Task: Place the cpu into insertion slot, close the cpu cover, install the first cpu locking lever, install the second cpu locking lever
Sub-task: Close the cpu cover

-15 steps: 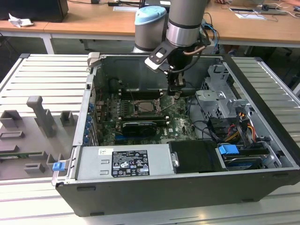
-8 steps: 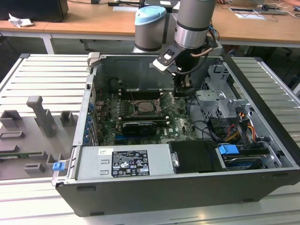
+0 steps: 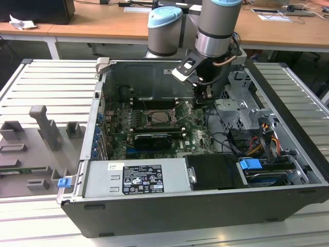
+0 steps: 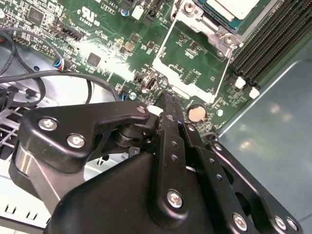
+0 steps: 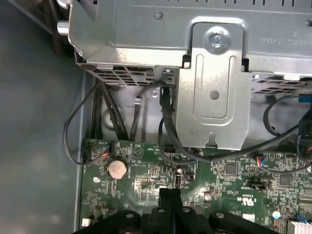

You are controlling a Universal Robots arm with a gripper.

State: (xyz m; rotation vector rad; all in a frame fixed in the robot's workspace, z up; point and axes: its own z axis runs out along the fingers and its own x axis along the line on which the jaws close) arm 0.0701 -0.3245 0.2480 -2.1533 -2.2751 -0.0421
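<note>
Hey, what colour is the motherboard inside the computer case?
The motherboard is green, clearest in the second wrist view.

1. Grey tubular robot arm with light-blue joint caps (image 3: pixel 218 20): enters from the upper edge of the exterior view, final segment standing near vertical.
2. Black wrist section (image 3: pixel 213 64): directed downward, leaning slightly toward the exterior view's left.
3. Black metal two-finger gripper (image 3: pixel 201 96): hangs tip-down below the wrist; seen in both wrist views (image 4: pixel 168 102) (image 5: pixel 170 194).
4. Fingers (image 4: pixel 171 131): drawn together at the tips, no gap observed, nothing gripped between them.
</note>
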